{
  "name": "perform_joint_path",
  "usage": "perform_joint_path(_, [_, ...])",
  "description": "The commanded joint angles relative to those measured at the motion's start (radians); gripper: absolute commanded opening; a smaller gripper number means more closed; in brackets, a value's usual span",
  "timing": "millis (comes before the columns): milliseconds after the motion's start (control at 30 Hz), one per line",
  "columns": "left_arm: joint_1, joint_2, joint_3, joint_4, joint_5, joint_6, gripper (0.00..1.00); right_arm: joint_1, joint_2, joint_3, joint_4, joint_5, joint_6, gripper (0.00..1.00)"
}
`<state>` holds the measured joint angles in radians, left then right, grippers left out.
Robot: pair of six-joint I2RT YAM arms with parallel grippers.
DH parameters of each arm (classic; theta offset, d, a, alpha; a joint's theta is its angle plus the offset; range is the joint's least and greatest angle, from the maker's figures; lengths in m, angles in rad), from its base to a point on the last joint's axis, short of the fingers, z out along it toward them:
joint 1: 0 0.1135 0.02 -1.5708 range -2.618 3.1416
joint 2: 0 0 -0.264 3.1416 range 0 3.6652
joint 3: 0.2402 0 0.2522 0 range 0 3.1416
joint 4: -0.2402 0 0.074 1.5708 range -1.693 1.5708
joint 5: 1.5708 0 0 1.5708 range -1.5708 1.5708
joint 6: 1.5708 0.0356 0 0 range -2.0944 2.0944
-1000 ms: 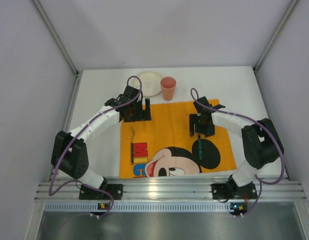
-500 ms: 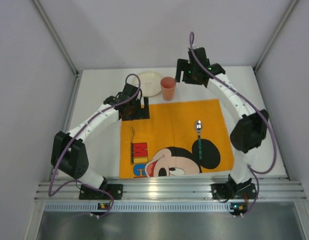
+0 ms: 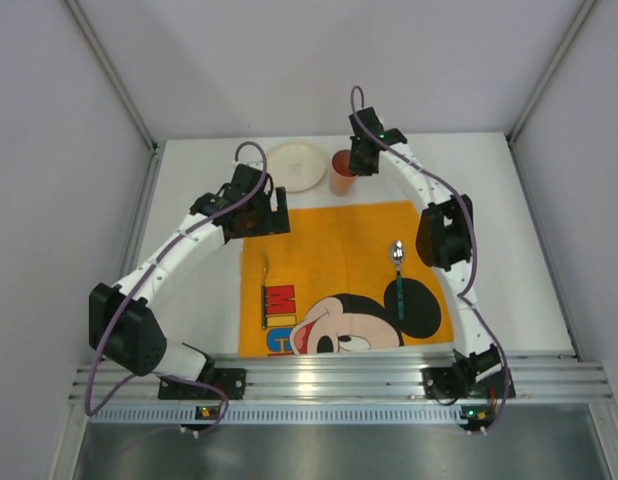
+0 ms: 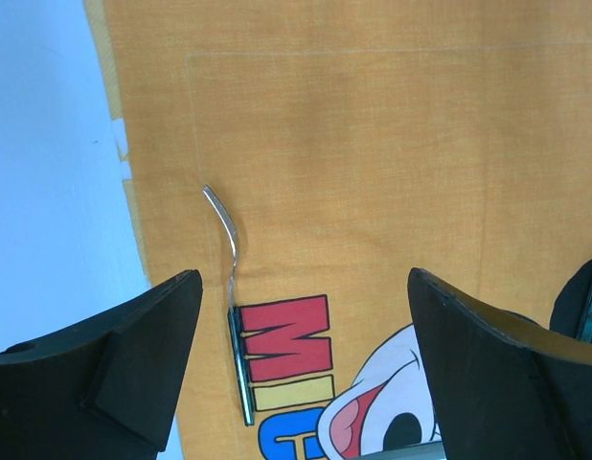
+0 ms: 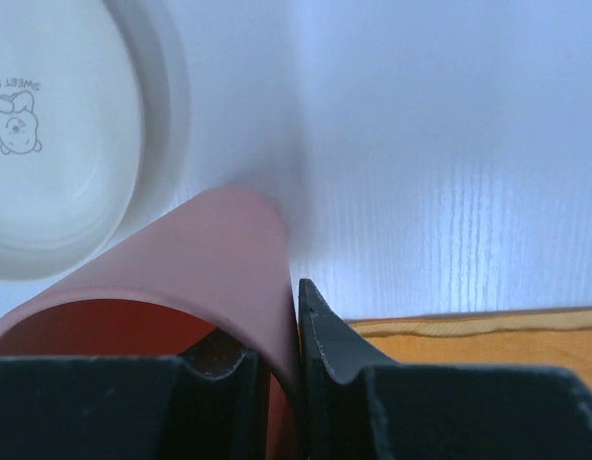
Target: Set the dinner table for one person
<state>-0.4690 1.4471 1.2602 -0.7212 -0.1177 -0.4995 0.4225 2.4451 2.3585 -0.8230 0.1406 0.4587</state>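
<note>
The orange mat (image 3: pixel 339 250) is seen spread on the dinner table (image 3: pixel 489 180), whose white top shows to the mat's left, right and far side. A fork (image 3: pixel 264 290) is laid on the mat's left part and a spoon (image 3: pixel 398 275) on its right, so the cutlery is judged done. The plate (image 3: pixel 297 165) and cup (image 3: pixel 340 182) are found just beyond the mat's far edge, yet to be brought on. The cup's wall is pinched by the right gripper (image 5: pixel 272 355), one finger inside. The left gripper (image 4: pixel 301 287) is held wide apart above the mat's left part, with nothing in it.

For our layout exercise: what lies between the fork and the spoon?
Only the orange mat, nothing resting on it there; the top view shows it.
</note>
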Motion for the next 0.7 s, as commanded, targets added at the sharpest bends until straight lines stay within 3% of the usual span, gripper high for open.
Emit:
perform_joint_path(0, [0.016, -0.033, -0.008, -0.011, -0.039, -0.004, 0.94, -0.014, -0.09, 0.044, -0.011, 0.059, 0.002, 0.0])
perform_joint_path(200, [0.079, 0.051, 0.034, 0.028, -0.004, 0.021, 0.98, -0.056, -0.297, -0.011, -0.008, 0.096, -0.041, 0.0])
perform_joint_path(467, [0.167, 0.254, 0.226, 0.083, 0.081, 0.045, 0.97, -0.137, -0.595, -0.451, -0.125, 0.197, -0.074, 0.0])
perform_joint_path(667, [0.194, 0.369, 0.364, 0.083, 0.112, 0.045, 0.97, -0.162, -0.709, -0.755, -0.029, 0.188, -0.035, 0.0])
